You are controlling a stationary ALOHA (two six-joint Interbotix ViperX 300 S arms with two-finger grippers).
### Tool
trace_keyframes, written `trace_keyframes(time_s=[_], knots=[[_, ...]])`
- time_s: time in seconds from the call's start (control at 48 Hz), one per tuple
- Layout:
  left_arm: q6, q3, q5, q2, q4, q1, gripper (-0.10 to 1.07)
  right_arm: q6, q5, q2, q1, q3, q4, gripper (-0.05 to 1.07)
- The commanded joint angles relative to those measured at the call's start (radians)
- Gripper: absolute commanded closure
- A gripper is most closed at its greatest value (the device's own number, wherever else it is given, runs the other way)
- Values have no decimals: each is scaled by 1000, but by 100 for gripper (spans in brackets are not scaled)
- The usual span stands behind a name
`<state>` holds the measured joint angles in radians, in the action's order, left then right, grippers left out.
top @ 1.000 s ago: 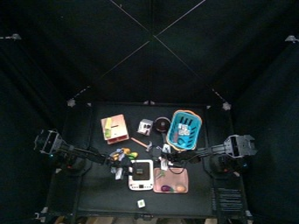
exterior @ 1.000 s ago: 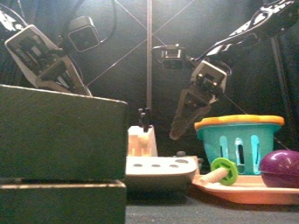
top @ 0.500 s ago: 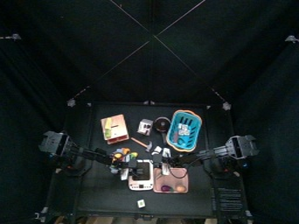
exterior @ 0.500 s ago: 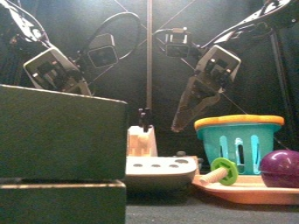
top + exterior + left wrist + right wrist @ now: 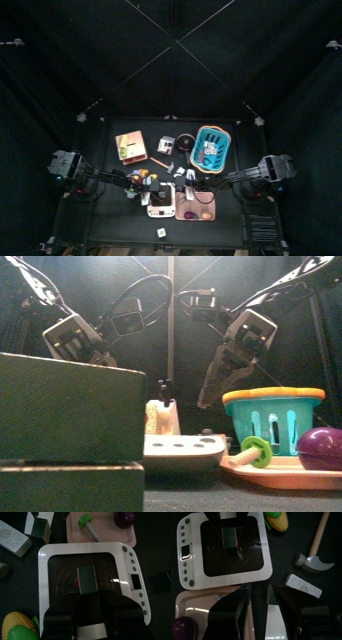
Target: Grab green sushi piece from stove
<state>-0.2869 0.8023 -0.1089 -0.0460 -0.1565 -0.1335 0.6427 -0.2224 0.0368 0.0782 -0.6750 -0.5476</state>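
Note:
The green sushi piece [image 5: 87, 580] lies upright in the middle of the dark cooktop of the white stove [image 5: 47, 572]. My left gripper [image 5: 93, 604] hangs right over the stove, with the sushi between its jaws as they close on it. The right wrist view shows the same sushi [image 5: 231, 538] on the stove [image 5: 264, 557]. My right gripper [image 5: 261, 599] is open and empty over the pink tray [image 5: 198, 602] beside the stove. In the front view the left gripper [image 5: 83, 344] and the right gripper [image 5: 225, 368] hang above the stove [image 5: 181, 448].
A pink tray [image 5: 107, 537] holds a purple ball [image 5: 125, 517] and a toy bolt with a green nut [image 5: 88, 526]. A toy hammer [image 5: 314, 558], corn [image 5: 278, 519] and a white block [image 5: 304, 585] lie near the stove. A teal basket [image 5: 274, 416] stands at the right, a dark box [image 5: 67, 436] in front.
My left arm has swung in from the left and come over the stove. The right arm has shifted only slightly.

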Motion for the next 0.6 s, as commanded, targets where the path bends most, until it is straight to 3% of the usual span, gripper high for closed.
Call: trace_keyframes(time_s=[0.0, 0.25, 0.583], knots=[[0, -17, -2, 15, 0, 3, 50, 2, 5, 31, -2, 8, 0, 26], [0, -21, 21, 75, 6, -2, 51, 2, 5, 26, -2, 11, 0, 26], [2, -18, 52, 89, 5, -9, 51, 2, 5, 21, -2, 17, -2, 26]])
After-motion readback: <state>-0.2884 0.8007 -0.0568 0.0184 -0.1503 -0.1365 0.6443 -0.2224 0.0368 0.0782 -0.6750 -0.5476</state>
